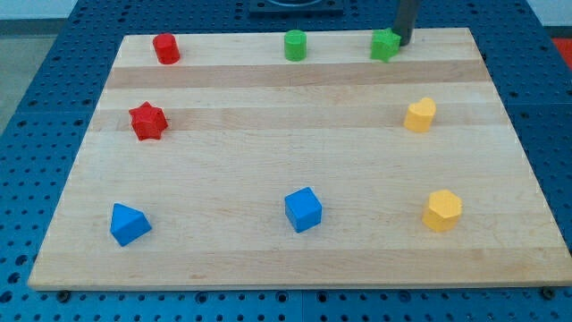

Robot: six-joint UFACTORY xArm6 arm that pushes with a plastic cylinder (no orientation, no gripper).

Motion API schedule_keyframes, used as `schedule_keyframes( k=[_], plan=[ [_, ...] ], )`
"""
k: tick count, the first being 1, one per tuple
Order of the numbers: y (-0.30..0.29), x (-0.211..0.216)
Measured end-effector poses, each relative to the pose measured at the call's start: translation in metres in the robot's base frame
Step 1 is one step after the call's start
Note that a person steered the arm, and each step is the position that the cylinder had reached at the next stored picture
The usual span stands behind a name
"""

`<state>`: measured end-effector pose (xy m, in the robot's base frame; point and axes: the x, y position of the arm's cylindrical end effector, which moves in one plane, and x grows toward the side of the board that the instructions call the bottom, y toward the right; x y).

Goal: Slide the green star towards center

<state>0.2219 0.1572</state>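
A: Where's the green star [385, 45]?

B: Far top edge of the tabletop [295, 250], toward the view's right. Taking that star as landmark: a green cylinder [296, 45] sits well apart to its left on the same top row, and a red cylinder-like block [165, 48] further left again.

A: And the rod?

B: My tip [402, 42] is just beside the star, on its right and slightly toward the view's top. Looks like contact or very nearly; can't tell which. No gripper on this rig, so nothing to report as clenched or released. It's a bare rod.

A: Step in hand?

B: I judge it's the start of the push: tip placed behind the star, star not yet near center.

A: Next move?

B: Center lies below and left of the star. The push should run down-left, with the tip kept on the star's far side from center so it doesn't slip off a point.

A: Anything in the way?

B: 1 yellow block [420, 115] below-right of the star, off the line. Red star [148, 122], 2 blue blocks [303, 209] [129, 224] and the other yellow [442, 210] all lie well apart from it.
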Motion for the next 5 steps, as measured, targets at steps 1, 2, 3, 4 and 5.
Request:
schedule_keyframes(
  k=[1,2,3,4,5],
  plan=[
    [-0.029,0.009],
    [-0.052,0.026],
    [-0.079,0.049],
    [-0.108,0.076],
    [-0.13,0.093]
  ],
)
